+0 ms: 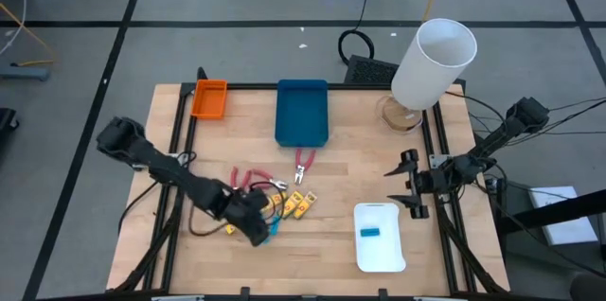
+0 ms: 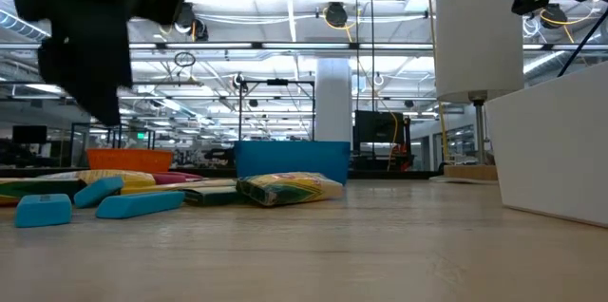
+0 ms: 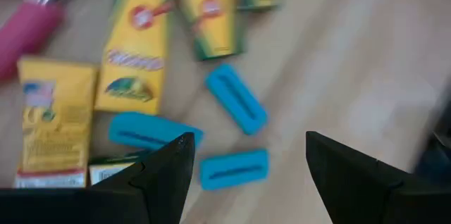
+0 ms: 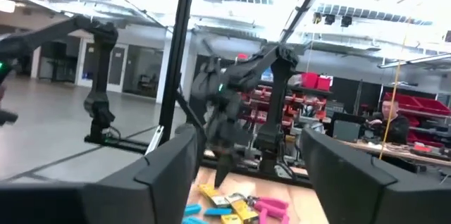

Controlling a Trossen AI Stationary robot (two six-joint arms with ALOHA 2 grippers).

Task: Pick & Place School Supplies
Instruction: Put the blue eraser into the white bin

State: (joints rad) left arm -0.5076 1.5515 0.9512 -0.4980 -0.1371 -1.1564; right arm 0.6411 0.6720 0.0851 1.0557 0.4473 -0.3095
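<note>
Two dark jointed arms, black-fingered claws

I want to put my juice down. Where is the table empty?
Bare wood lies between the blue tray and the white lamp, and left of the white tray. It is crowded under the left claw, among crayon boxes.

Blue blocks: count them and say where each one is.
4: three on the table under the left gripper, at and; one in the white tray. The arm may hide more.
</note>
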